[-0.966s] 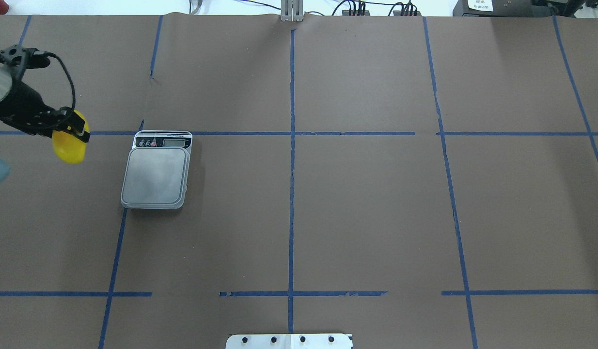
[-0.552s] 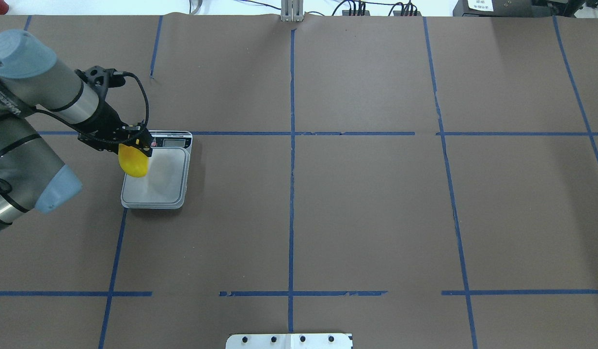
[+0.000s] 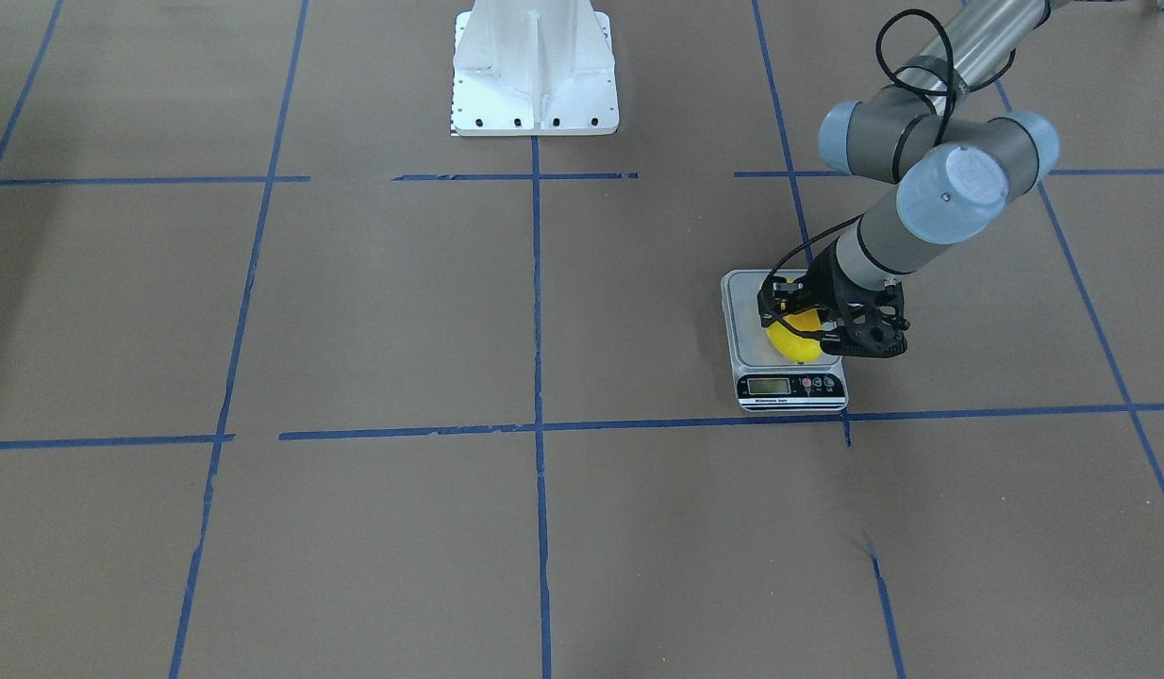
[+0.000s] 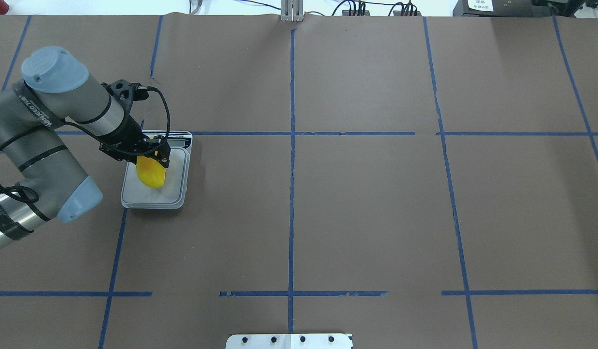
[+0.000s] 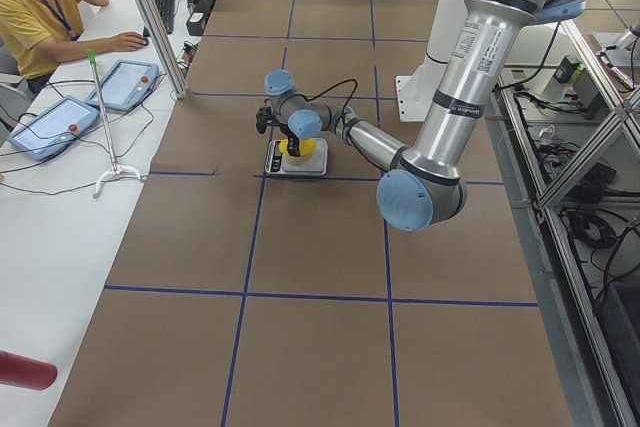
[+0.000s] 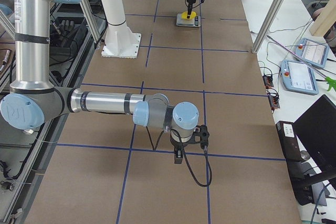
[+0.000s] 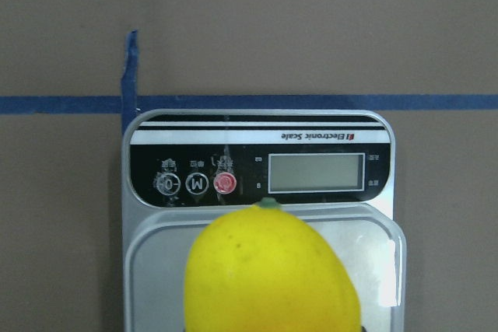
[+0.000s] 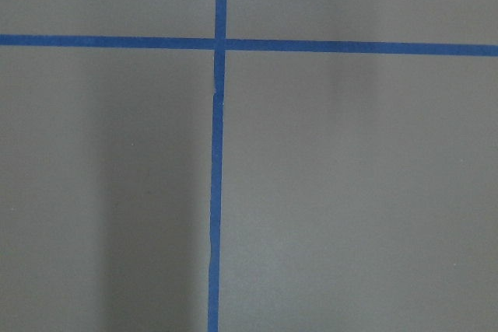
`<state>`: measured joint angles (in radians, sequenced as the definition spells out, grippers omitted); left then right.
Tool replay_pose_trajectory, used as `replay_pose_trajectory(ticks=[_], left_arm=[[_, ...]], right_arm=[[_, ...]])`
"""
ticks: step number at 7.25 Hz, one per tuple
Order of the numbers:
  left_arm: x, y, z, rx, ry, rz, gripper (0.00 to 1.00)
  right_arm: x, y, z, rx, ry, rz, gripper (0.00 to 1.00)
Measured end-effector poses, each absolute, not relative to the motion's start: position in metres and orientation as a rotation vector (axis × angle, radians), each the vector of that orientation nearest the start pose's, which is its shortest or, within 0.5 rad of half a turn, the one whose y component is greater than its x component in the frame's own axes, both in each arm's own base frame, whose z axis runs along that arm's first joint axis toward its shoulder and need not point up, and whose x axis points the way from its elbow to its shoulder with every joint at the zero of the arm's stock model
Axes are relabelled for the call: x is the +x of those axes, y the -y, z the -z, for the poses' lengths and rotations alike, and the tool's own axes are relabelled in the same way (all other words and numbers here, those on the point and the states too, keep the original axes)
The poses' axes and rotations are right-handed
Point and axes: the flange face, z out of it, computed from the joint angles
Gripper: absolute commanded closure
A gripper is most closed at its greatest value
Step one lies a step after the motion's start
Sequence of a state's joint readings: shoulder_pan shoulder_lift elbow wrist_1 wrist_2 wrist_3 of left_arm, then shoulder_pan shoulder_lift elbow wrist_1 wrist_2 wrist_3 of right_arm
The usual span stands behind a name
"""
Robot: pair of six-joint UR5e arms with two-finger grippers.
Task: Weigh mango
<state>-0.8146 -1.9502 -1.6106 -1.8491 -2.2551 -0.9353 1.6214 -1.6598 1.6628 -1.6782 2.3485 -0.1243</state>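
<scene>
We begin left of the scale (image 4: 178,185), where the left arm comes in over the brown paper (image 4: 376,218). Its left gripper (image 4: 152,156) stands over the scale's display end, fingers pointing down and clamped on the upper end of the mango (image 4: 151,174).

The mango is bright yellow with a green tip. It hangs lengthwise over the grey platform, within its edges and nearer the platform's left side. We cannot tell whether its lower end touches the platform or sits just above it.

In the left wrist view the fruit fills the lower middle. Beyond it the scale's black panel shows three round buttons (image 7: 194,183), the rightmost red, and to their right a display (image 7: 316,172) on which we can read no figure.

The scale sits just inside a corner of the blue tape (image 4: 291,194) grid, its display end against one line.

Right of the scale, the overhead view shows only paper and tape lines.

The right gripper (image 6: 179,155) appears in the exterior right view alone, well apart from the scale and well above a tape line. We cannot tell whether its fingers are parted or closed. Its wrist camera shows only a tape crossing on the paper.
</scene>
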Motion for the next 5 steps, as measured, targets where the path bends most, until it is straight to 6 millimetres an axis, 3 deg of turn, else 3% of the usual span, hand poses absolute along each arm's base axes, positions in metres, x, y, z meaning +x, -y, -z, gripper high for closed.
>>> replay_pose_trajectory(ticks=[1, 2, 3, 4, 5], left_arm=[[0.391, 0.514, -0.391, -0.032, -0.927, -0.072, 0.00], [0.385, 0.514, -0.384, -0.011, -0.932, -0.069, 0.00], [0.365, 0.520, -0.373, 0.025, -0.944, -0.052, 0.00], [0.329, 0.537, -0.369, 0.075, -0.941, -0.037, 0.00], [0.281, 0.552, -0.377, 0.135, -0.907, -0.066, 0.00]], right_arm=[[0.086, 0.442, -0.666, -0.031, 0.783, 0.029, 0.00], [0.086, 0.442, -0.666, -0.031, 0.783, 0.029, 0.00], [0.086, 0.442, -0.666, -0.031, 0.783, 0.029, 0.00], [0.086, 0.442, -0.666, -0.031, 0.783, 0.029, 0.00], [0.086, 0.442, -0.666, -0.031, 0.783, 0.029, 0.00]])
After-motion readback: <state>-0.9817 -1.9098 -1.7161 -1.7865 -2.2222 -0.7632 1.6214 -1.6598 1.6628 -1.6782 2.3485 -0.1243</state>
